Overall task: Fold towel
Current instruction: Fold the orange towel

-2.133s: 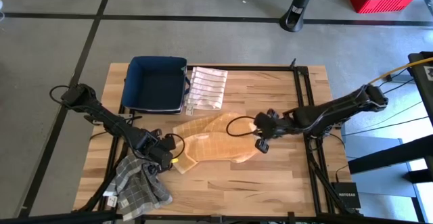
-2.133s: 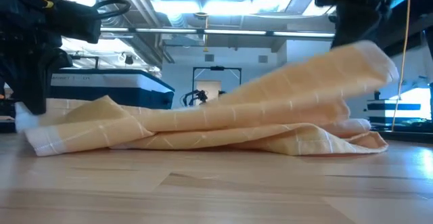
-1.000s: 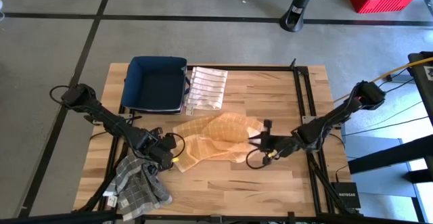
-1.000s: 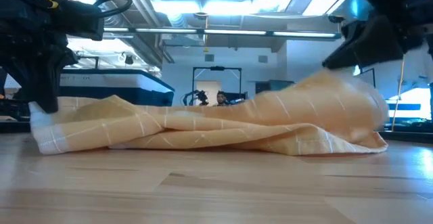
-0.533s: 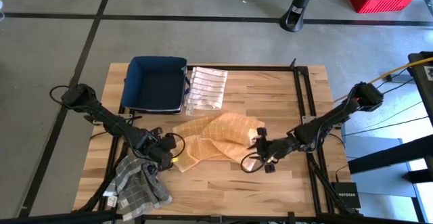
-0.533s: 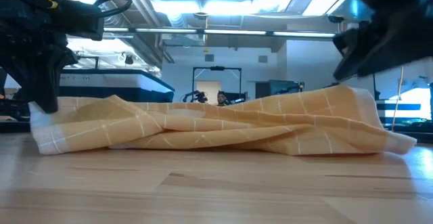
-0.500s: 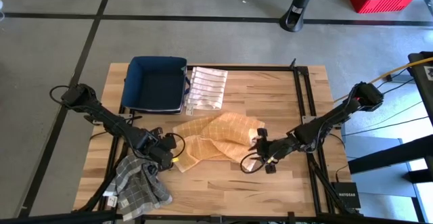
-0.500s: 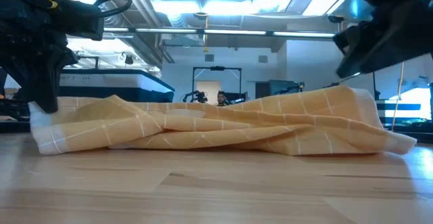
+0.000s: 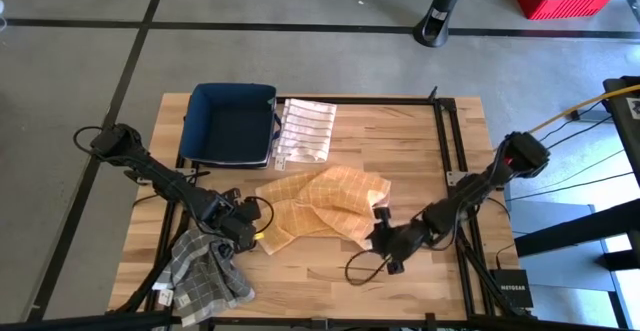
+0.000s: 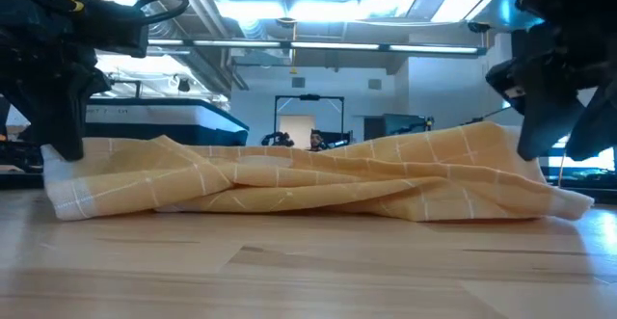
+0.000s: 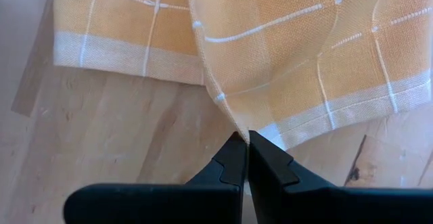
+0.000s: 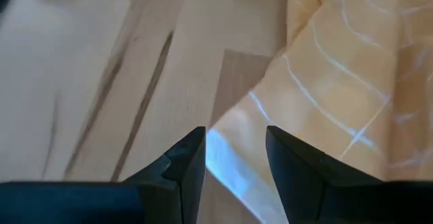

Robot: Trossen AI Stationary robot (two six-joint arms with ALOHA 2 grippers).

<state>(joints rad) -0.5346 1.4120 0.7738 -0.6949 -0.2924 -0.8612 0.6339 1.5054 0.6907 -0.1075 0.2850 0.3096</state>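
Note:
The orange checked towel (image 9: pixel 322 206) lies crumpled in loose folds on the wooden table's middle. My left gripper (image 9: pixel 254 237) is shut on the towel's near-left end and shows at the left of the low view (image 10: pixel 60 146). My right gripper (image 9: pixel 379 233) is open at the towel's near-right corner. In the right wrist view its fingers (image 12: pixel 235 143) stand on either side of that white-banded corner (image 12: pixel 226 158), which lies flat on the wood. I cannot tell whether they touch it. My left gripper pinches a folded edge of the towel (image 11: pixel 233 126) between its two fingertips, by the white border band at the near-left corner. The fingers slant steeply down from above. The cloth there sits on or just above the table (image 10: pixel 60 189) and spreads away slack.
A dark blue bin (image 9: pixel 232 123) stands at the far left, with a white striped cloth (image 9: pixel 306 129) beside it. A grey checked cloth (image 9: pixel 205 268) hangs over the near-left edge. A black metal frame (image 9: pixel 447 151) runs along the table's right side.
My right gripper has let go of the towel's right end, which was held raised and has sunk onto the table. The gripper has then gone toward the near edge and down, tipping further downward, to the towel's near-right corner.

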